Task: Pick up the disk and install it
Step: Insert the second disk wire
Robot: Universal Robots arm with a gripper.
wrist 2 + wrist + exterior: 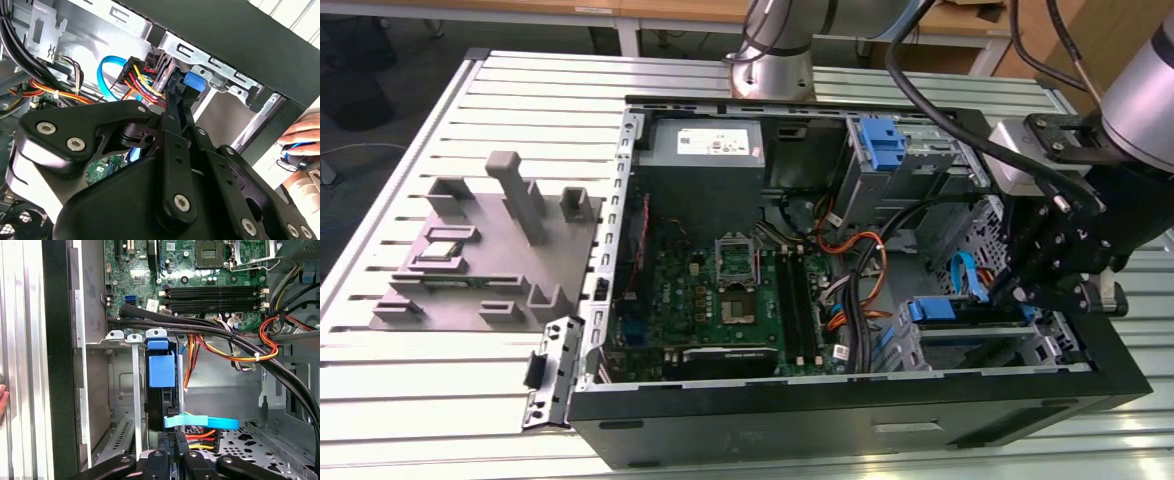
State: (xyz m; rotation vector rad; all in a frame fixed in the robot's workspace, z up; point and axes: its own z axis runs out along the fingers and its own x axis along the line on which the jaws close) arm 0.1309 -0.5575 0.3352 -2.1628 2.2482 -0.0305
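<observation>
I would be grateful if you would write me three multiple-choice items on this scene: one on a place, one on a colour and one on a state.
1. Where is the disk?
A. On the grey fixture beside the case
B. Standing on edge in the drive bay inside the computer case
C. On the bare table outside the case

2. What colour are the disk's plastic rails?
A. Red
B. Green
C. Blue

3. How does the computer case stand?
A. Open on its side, with the motherboard exposed
B. Closed with its panel on
C. Upright and wrapped

Answers:
1 B: the first wrist view shows the disk in the bay, directly ahead of the end effector.
2 C: the rail on its edge is blue in both wrist views.
3 A: the exterior view looks straight onto the board and cables.
</observation>
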